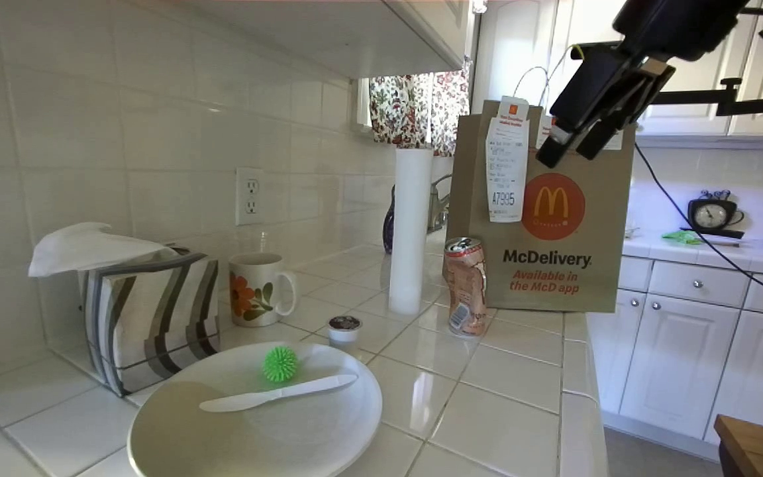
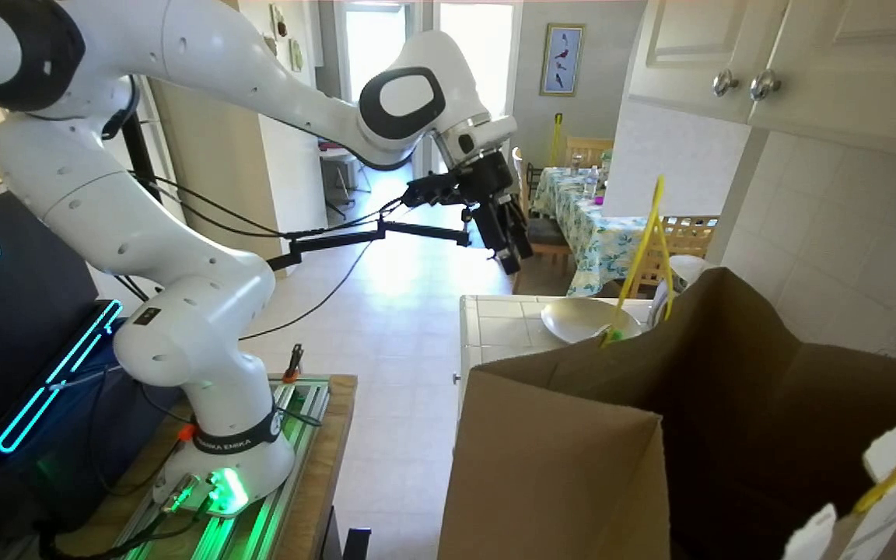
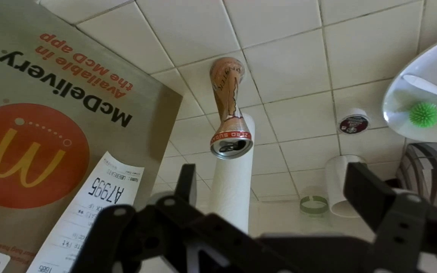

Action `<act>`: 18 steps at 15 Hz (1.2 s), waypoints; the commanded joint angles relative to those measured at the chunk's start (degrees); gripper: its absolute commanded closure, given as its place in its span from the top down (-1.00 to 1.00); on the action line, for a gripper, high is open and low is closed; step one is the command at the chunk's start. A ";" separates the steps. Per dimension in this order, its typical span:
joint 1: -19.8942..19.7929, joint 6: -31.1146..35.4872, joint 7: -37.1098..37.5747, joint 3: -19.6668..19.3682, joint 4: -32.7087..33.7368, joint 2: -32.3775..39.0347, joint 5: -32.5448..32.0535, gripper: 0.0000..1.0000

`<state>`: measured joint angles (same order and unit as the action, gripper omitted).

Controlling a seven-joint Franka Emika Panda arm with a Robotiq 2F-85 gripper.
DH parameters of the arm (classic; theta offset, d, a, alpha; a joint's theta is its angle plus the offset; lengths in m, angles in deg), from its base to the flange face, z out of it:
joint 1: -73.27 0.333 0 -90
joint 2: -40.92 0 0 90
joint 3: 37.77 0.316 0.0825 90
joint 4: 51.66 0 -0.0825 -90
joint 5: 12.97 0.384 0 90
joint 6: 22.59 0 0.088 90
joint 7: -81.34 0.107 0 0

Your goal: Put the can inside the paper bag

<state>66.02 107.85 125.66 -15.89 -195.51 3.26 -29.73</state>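
The can [image 1: 466, 288] is pinkish-red and silver, dented in the middle, and stands upright on the tiled counter just in front of the paper bag. It also shows in the wrist view [image 3: 227, 93], its opened top facing me. The brown paper bag [image 1: 563, 242] stands upright; its open top shows in an exterior view [image 2: 557, 443], where the can is hidden. The bag fills the left of the wrist view [image 3: 70, 83]. My gripper [image 1: 570, 147] is open and empty, in the air above and apart from the can; its fingers stand wide apart in the wrist view [image 3: 273, 182].
A tall white cylinder [image 1: 409, 232] stands close behind the can. A patterned mug [image 1: 255, 291], a small pod cup [image 1: 344, 329], a striped box [image 1: 156, 318] and a plate [image 1: 176, 437] with a green spiky ball [image 1: 280, 364] and white knife [image 1: 275, 393] are on the counter. Cabinets hang above.
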 commanded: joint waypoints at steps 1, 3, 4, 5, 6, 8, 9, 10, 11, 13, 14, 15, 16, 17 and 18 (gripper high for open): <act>-2.17 3.01 8.89 4.51 0.58 3.04 -4.53 1.00; -3.73 3.12 15.68 7.09 0.73 3.98 -7.36 1.00; -4.84 2.28 20.28 8.43 1.07 4.41 -8.81 1.00; -5.92 1.12 24.87 9.70 1.53 5.02 -10.41 1.00; -6.62 0.71 29.03 10.59 1.69 5.50 -12.08 1.00; -7.01 0.73 34.76 11.30 2.07 6.85 -15.13 1.00; -5.93 2.18 34.68 10.40 1.93 7.77 -16.25 1.00; -4.80 3.44 34.22 9.45 1.81 8.42 -17.27 1.00; -3.02 1.32 33.46 7.99 0.50 6.74 -16.43 1.00; -2.64 1.84 33.78 7.73 0.78 7.63 -17.16 1.00; -2.59 1.85 33.78 7.70 0.93 7.85 -17.20 1.00; -2.57 1.85 33.78 7.67 1.07 7.98 -17.23 1.00; -2.55 1.85 33.78 7.67 1.13 8.00 -17.24 1.00; -2.53 1.86 33.78 7.66 1.14 8.00 -17.24 1.00; -2.52 1.86 33.78 7.66 1.15 8.01 -17.24 1.00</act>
<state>60.43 110.71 157.91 -5.58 -194.65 10.22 -44.79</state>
